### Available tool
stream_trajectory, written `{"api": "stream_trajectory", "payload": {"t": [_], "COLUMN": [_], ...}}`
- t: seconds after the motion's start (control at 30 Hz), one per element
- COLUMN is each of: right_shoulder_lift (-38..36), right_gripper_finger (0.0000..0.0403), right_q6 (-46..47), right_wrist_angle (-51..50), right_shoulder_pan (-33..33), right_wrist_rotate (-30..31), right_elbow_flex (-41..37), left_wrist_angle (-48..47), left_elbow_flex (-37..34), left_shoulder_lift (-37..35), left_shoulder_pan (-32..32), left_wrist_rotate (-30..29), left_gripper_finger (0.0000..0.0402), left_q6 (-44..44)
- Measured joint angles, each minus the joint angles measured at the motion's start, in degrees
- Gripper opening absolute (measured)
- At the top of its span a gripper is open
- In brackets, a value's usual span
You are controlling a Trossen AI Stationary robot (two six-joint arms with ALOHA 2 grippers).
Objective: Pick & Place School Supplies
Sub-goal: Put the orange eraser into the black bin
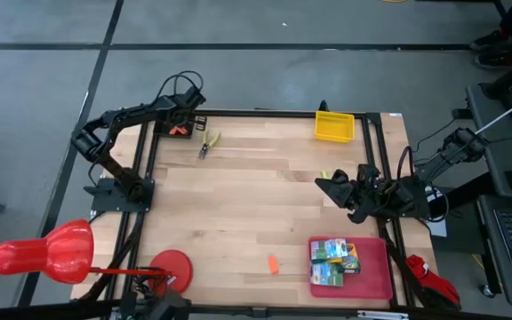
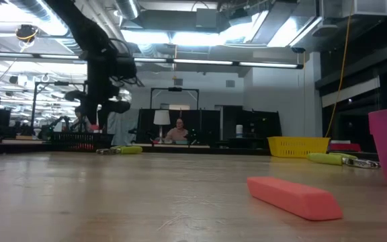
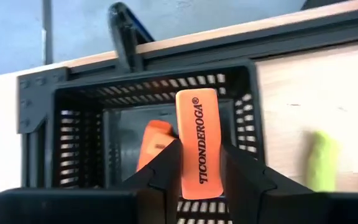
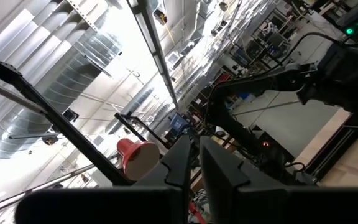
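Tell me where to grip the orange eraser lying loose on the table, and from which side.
Take the eraser across its narrow middle, coming straight down. It lies flat and alone on bare wood, long axis roughly toward the far edge, so a pincer should probably close on its long sides. The tray sits well clear.

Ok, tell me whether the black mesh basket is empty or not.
Not empty. In the left wrist view an orange eraser lies inside the black mesh basket, while the left gripper holds another eraser above it.
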Motion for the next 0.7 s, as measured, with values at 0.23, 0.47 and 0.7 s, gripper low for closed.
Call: {"api": "stream_trajectory", "payload": {"t": [0.23, 0.47, 0.7], "right_shoulder_lift": [0.02, 0.02, 0.02], "right_gripper_finger": [0.0038, 0.0038, 0.0038], "right_q6": [-1.37, -1.74, -1.76], "right_wrist_angle": [0.6, 0.65, 0.64], "right_shoulder_pan": [-0.13, -0.13, -0.13], "right_wrist_rotate": [0.56, 0.97, 0.97], "right_elbow_flex": [0.0, 0.0, 0.0], "left_wrist_angle": [0.5, -0.08, 3.43], "left_elbow_flex": [0.0, 0.0, 0.0], "left_shoulder_lift": [0.02, 0.02, -1.27], "left_shoulder_pan": [0.02, -0.17, -3.73], "left_wrist_rotate": [1.47, 1.81, 16.65], "left_gripper_finger": [0.0114, 0.0129, 0.0131], "left_q6": [-0.06, 0.34, 4.06]}}
